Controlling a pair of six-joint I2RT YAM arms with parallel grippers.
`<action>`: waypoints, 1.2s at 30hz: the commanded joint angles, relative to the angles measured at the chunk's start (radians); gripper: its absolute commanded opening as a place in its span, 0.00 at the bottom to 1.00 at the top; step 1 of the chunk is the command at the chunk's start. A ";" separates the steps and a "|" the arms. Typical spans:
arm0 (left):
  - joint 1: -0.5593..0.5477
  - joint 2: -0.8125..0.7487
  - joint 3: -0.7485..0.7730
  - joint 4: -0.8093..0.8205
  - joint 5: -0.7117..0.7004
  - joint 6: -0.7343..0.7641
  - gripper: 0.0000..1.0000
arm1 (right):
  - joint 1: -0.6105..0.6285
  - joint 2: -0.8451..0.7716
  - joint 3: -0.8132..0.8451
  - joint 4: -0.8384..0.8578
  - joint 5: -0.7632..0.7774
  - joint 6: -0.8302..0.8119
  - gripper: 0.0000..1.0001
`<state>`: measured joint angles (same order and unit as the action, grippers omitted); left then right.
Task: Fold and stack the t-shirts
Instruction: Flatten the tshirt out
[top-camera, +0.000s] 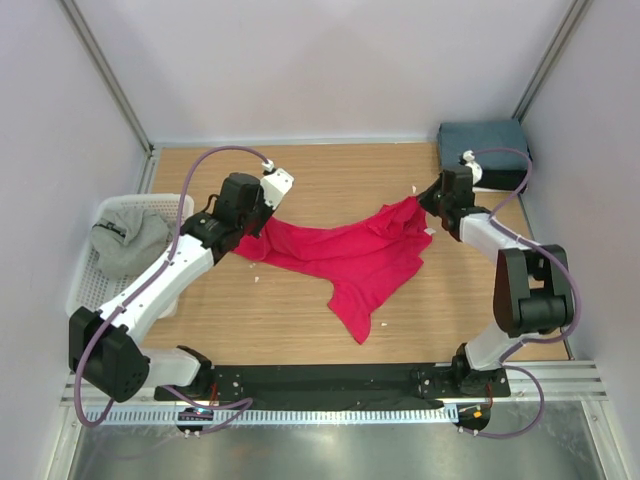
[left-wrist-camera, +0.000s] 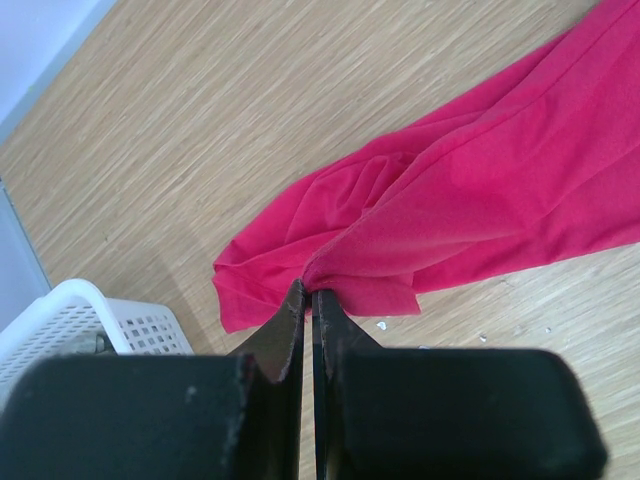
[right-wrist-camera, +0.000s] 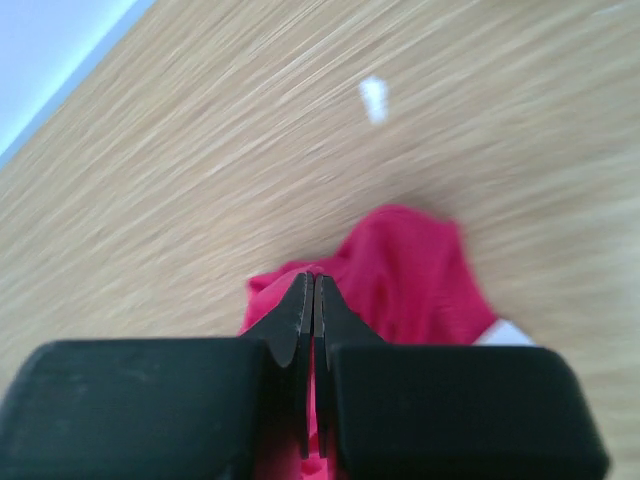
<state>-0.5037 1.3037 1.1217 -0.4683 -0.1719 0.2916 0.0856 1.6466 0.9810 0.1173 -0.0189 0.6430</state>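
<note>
The two look alike from here: the left arm (top-camera: 165, 275) and right arm (top-camera: 500, 240) have smooth white shells between chunky black joints. A lilac cable (top-camera: 215, 152) loops along each, down to a black base plate (top-camera: 320, 382). The fingers (left-wrist-camera: 285, 335) are matte black and taper to thin wedge tips.

White plastic mesh basket (top-camera: 84, 272) at the left edge of the counter (top-camera: 330, 180), wood-grain top, small white scrap (right-wrist-camera: 373, 100) lying on it, pale walls (top-camera: 320, 60), black base plate (top-camera: 320, 378) along the near edge
</note>
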 joint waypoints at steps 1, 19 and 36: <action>0.001 -0.017 0.003 0.036 -0.003 -0.002 0.00 | 0.003 -0.123 -0.002 -0.036 0.338 0.027 0.01; 0.001 -0.018 -0.003 0.046 0.011 -0.006 0.00 | 0.003 -0.346 -0.122 0.036 0.213 -0.717 1.00; 0.001 0.045 -0.010 0.048 -0.078 0.021 0.00 | -0.200 -0.093 -0.283 0.269 -0.274 -1.820 0.95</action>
<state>-0.5037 1.3369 1.1027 -0.4606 -0.2161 0.2989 -0.0692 1.5158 0.5968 0.2886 -0.2226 -1.0985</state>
